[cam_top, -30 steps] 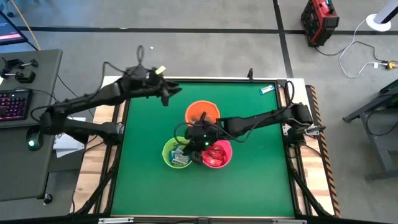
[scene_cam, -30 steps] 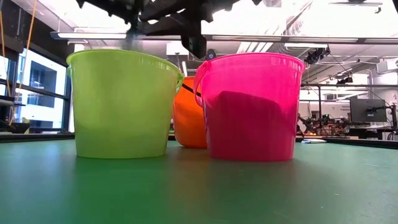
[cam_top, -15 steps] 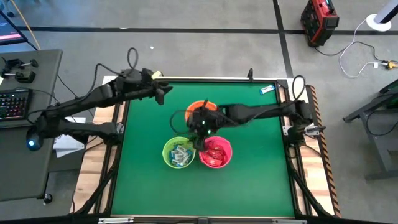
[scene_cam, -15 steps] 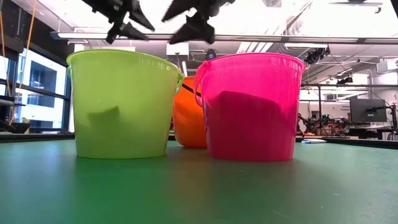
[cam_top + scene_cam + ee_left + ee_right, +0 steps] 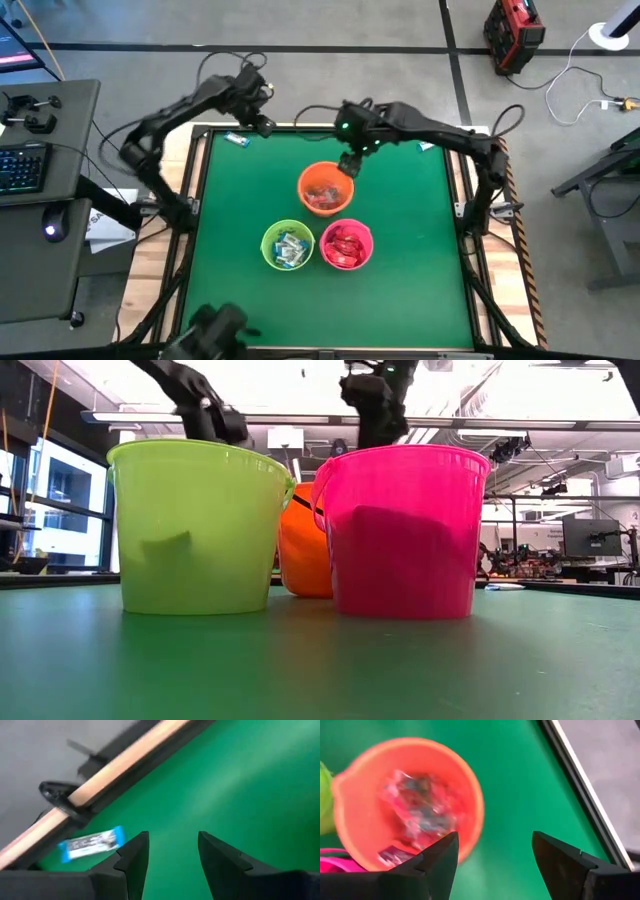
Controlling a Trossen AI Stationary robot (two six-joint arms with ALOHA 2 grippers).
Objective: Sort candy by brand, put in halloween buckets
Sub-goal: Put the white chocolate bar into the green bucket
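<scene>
Three halloween buckets stand grouped mid-table: orange (image 5: 325, 188), lime green (image 5: 287, 246) and hot pink (image 5: 346, 245), each with candy inside. A blue-and-white candy (image 5: 236, 140) lies flat by the far left corner, and another (image 5: 428, 146) lies near the far right edge. My left gripper (image 5: 170, 840) hangs open over the green mat, pointing down, with that first candy (image 5: 90, 843) just beside one finger, untouched. My right gripper (image 5: 495, 840) is open and holds nothing, above the mat at the orange bucket's (image 5: 410, 800) far right rim.
A raised wooden rim (image 5: 115, 767) borders the table close to my left gripper. Bare green mat (image 5: 410, 260) lies right of and in front of the buckets. A dark shape (image 5: 215, 325) shows at the near left edge.
My right gripper has opened over the green and pink buckets, and a new shadow shows inside the green bucket. It has then risen and swung toward the far edge, past the orange bucket. My left gripper has tipped downward and gone toward the far left corner, near the candy.
</scene>
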